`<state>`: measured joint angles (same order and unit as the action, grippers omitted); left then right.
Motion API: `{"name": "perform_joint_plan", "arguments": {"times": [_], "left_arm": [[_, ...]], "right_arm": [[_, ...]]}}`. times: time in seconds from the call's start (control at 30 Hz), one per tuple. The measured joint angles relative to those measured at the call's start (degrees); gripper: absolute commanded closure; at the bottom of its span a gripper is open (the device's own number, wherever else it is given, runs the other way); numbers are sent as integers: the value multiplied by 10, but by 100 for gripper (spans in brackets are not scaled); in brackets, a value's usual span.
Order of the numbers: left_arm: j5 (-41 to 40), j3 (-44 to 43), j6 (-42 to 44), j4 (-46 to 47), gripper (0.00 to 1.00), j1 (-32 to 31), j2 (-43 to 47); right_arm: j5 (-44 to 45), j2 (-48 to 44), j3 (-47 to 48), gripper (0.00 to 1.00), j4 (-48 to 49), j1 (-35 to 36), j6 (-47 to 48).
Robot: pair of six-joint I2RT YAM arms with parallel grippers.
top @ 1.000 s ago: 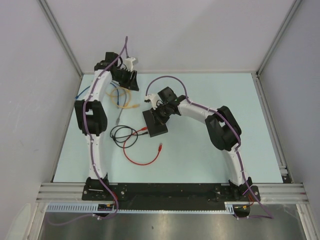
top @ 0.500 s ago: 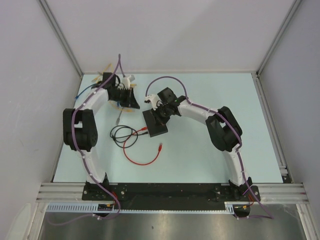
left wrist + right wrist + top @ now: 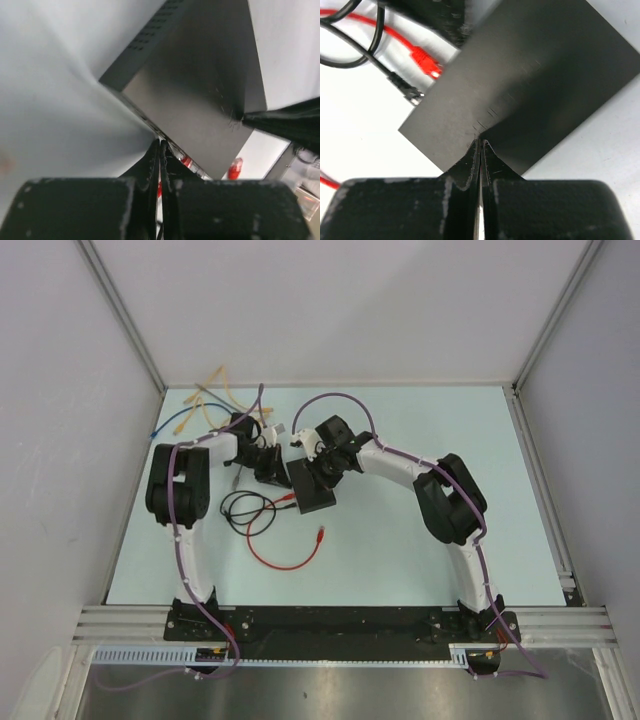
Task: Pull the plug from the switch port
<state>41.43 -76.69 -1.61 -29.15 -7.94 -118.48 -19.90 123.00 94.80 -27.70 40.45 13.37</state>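
The flat black switch box [image 3: 312, 490] lies mid-table. A red plug [image 3: 290, 498] sits in a port on its left edge, next to a black plug [image 3: 406, 89]. My left gripper [image 3: 270, 466] is shut, its tips [image 3: 161, 143] at the box's [image 3: 200, 100] ported edge just beside the red plug [image 3: 187, 161]. My right gripper [image 3: 326, 466] is shut, its tips [image 3: 480, 142] pressing down on the box's top [image 3: 530, 75]. The red plug [image 3: 426, 59] shows at the box's edge in the right wrist view.
A red cable [image 3: 285, 558] loops toward the front, its loose end [image 3: 321, 535] lying near the box. A black cable coil [image 3: 245, 508] lies left of the box. Yellow cables [image 3: 215, 390] and a blue cable [image 3: 170, 423] lie back left. Walls enclose the table.
My left arm has swung from the back-left cables down to the box's left edge, uncovering the yellow and blue cables. The right arm and the box have not moved.
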Motion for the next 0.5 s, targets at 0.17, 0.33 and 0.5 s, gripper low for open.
{"name": "perform_joint_plan", "arguments": {"times": [0.17, 0.33, 0.5], "left_arm": [[28, -106, -12, -12, 93, -9, -76], [38, -184, -14, -6, 85, -23, -121], [37, -181, -14, -5, 61, -26, -111]], "right_arm": [[2, -2, -3, 100, 0, -1, 0], [3, -2, -3, 100, -4, -1, 0], [3, -3, -3, 100, -10, -1, 2]]}}
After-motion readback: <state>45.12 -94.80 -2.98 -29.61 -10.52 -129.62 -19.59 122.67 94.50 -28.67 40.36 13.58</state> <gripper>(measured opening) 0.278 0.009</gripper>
